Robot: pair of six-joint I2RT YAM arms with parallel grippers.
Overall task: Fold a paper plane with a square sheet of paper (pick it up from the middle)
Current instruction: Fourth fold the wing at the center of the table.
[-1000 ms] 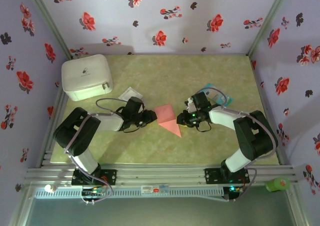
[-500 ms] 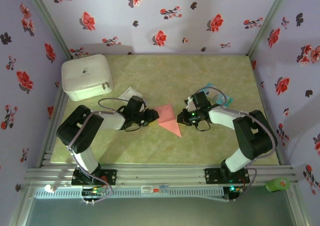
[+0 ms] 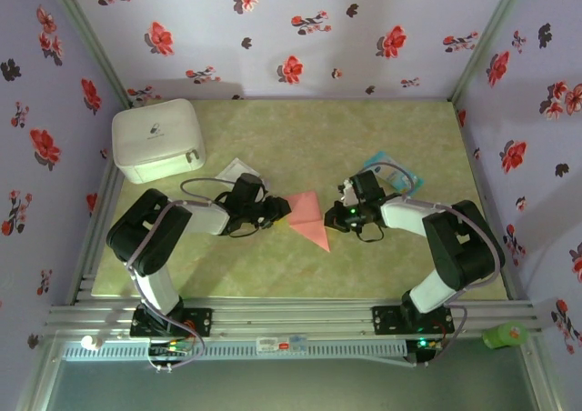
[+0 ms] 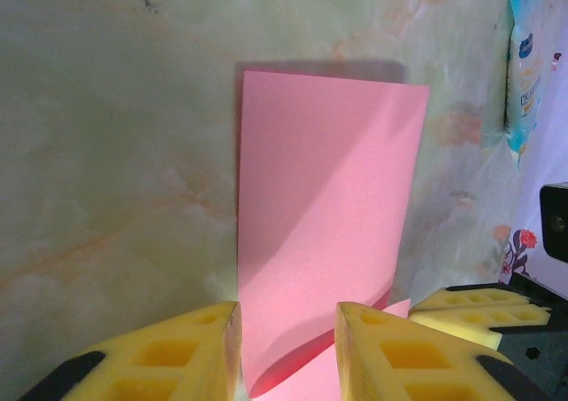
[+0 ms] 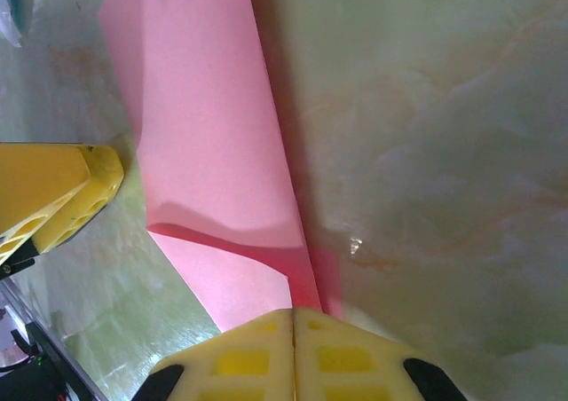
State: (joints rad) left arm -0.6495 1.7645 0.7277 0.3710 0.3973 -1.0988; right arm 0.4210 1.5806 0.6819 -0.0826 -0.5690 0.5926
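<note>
Two pads [image 5: 240,361] of right gripper [image 5: 294,314] pinch paper [image 5: 204,135]; overhead adds white box [image 3: 157,140].

paper [image 5: 204,135] near end: hidden in right claw [image 5: 293,317] | packet [image 4: 522,73] (cropped right)

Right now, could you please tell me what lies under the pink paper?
The pink paper lies on the marbled green table; its raised flap shades a lower pink layer. Anything flat beneath is covered.
</note>
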